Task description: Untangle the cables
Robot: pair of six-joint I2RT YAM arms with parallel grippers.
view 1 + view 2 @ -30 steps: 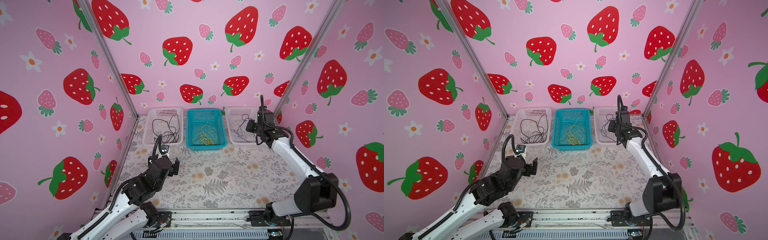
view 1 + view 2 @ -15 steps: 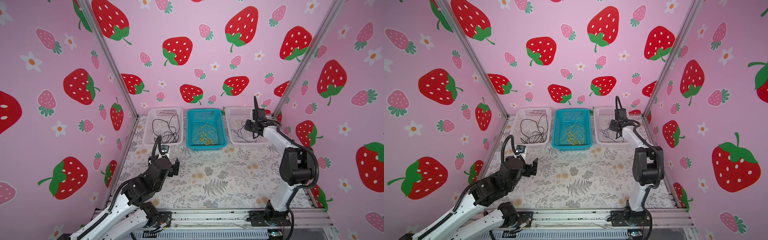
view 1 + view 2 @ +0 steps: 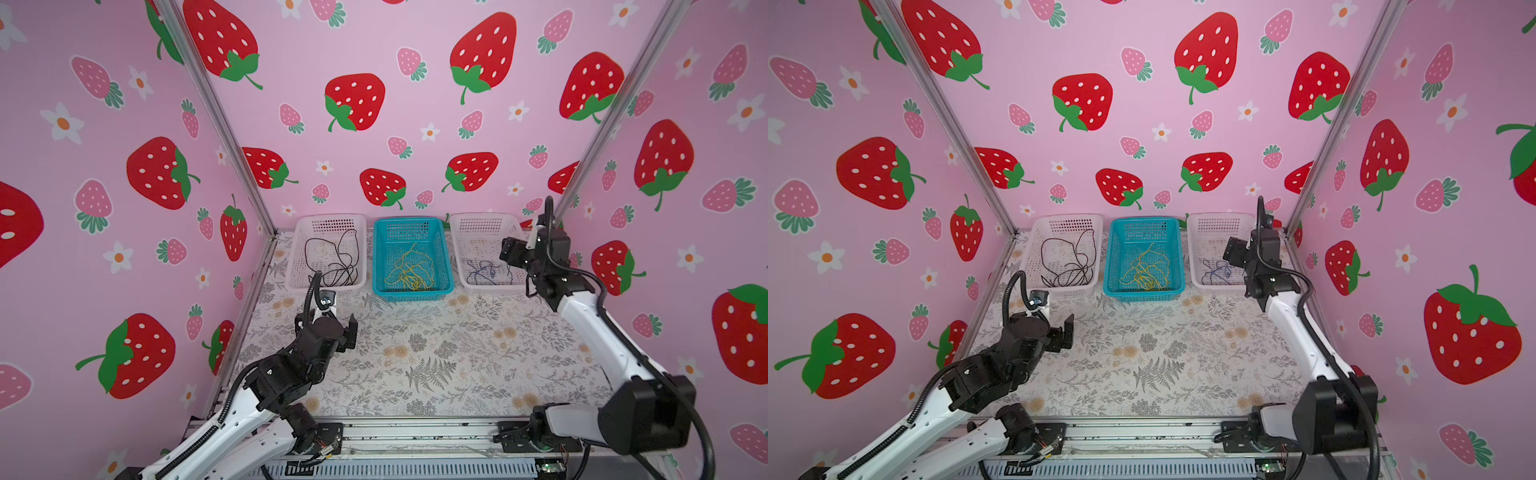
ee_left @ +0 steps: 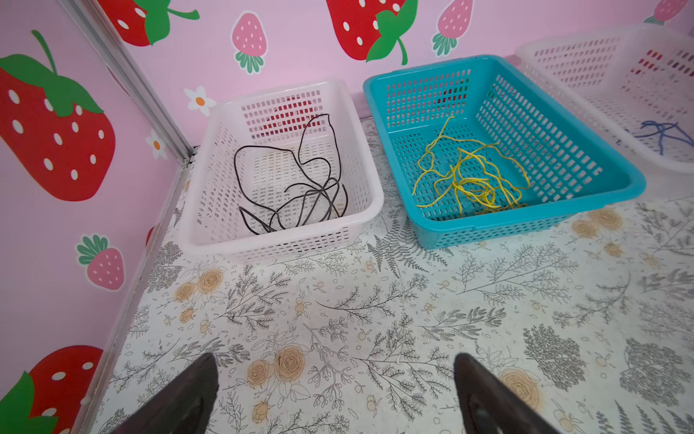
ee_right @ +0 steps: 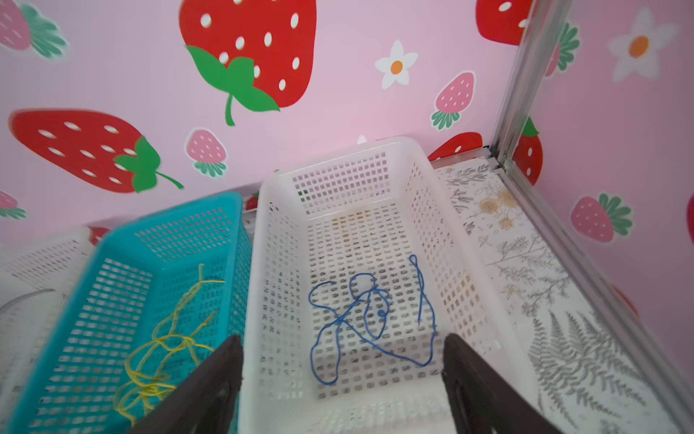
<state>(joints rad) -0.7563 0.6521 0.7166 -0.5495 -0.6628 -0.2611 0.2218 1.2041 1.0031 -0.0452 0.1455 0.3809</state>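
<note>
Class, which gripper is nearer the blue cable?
Right. The right gripper hangs open above the white basket holding the blue cable. The left gripper, also open, hovers over the table across the cell, nearer the black cables.

No readable text, labels, brands or numbers on any surface in view.

The white basket (image 4: pixel 281 242) holding the black cable (image 4: pixel 317 193) is moulded, perforated plastic, semi-gloss and slightly translucent. The white basket (image 5: pixel 285 263) holding the blue cable (image 5: pixel 340 321) has the same finish. The teal basket (image 4: pixel 544 150) is opaque perforated plastic with a smooth sheen. The black cable has a smooth jacket. The yellow cable (image 4: pixel 477 191) looks matt. The table covering (image 3: pixel 436 353) is a matt printed sheet. The corner post (image 3: pixel 224 124) is bare brushed metal.
</note>
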